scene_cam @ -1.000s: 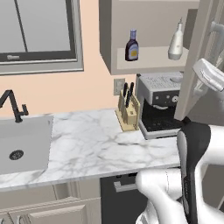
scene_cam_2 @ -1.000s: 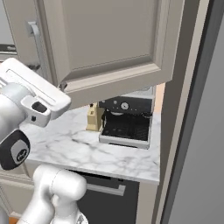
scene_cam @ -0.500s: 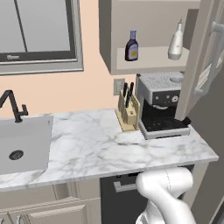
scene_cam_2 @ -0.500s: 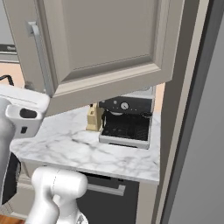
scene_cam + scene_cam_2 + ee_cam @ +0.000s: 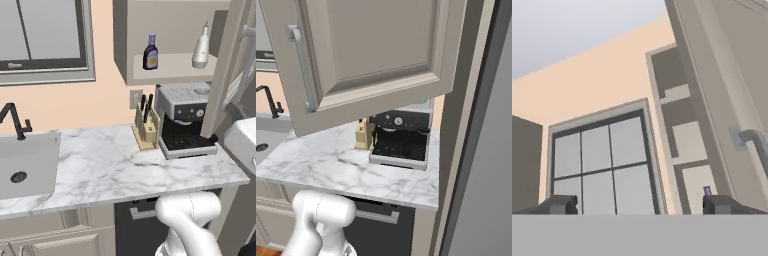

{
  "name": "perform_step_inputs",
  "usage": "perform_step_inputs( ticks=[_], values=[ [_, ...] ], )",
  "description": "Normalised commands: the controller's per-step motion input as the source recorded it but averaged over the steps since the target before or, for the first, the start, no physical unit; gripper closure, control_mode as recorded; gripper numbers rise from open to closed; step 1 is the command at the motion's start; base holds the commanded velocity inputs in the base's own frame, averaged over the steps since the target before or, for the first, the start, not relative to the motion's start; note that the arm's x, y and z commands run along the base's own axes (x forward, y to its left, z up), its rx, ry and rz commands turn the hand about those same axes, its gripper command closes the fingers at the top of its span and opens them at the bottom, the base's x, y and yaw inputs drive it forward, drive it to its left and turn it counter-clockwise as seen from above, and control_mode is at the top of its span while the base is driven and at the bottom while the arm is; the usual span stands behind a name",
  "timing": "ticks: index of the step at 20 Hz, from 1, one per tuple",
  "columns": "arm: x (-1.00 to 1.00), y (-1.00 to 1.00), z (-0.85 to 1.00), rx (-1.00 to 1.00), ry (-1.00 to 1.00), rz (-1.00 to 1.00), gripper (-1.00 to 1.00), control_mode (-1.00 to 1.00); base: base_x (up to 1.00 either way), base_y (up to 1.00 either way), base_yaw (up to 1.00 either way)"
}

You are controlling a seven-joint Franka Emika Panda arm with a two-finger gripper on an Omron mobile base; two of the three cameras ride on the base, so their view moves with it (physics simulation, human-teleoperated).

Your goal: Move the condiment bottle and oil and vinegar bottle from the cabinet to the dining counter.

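Both bottles upright on the open cabinet (image 5: 170,70) shelf: condiment bottle (image 5: 150,52) at left, oil and vinegar bottle (image 5: 201,48) well apart at right, reachable. Pincer (image 5: 639,205) released, jaws wide, empty, aimed up toward cabinet door and window (image 5: 604,165), presumably before reaching in.

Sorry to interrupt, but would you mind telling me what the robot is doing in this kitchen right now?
The robot is at the open cabinet, but has picked up nothing yet. The condiment bottle and the oil and vinegar bottle both stand on its shelf, apart from each other, above the espresso machine and knife block. The gripper is open and empty, pointing up past the cabinet door's edge.
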Motion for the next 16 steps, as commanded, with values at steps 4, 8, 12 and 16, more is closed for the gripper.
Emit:
perform_step_inputs(
  ticks=[4,8,12,16],
  values=[
    [0.25,0.89,0.0,-0.12,0.0,-0.31,-1.0,-1.0,0.0,0.0,0.0],
    [0.65,0.41,-0.03,-0.03,0.0,-0.31,-1.0,-1.0,0.0,0.0,0.0],
    [0.76,0.01,-0.1,0.0,0.0,-0.22,-1.0,-1.0,0.0,0.0,0.0],
    [0.72,0.0,-0.17,0.0,0.0,-0.27,-1.0,-1.0,0.0,0.0,0.0]
  ],
)
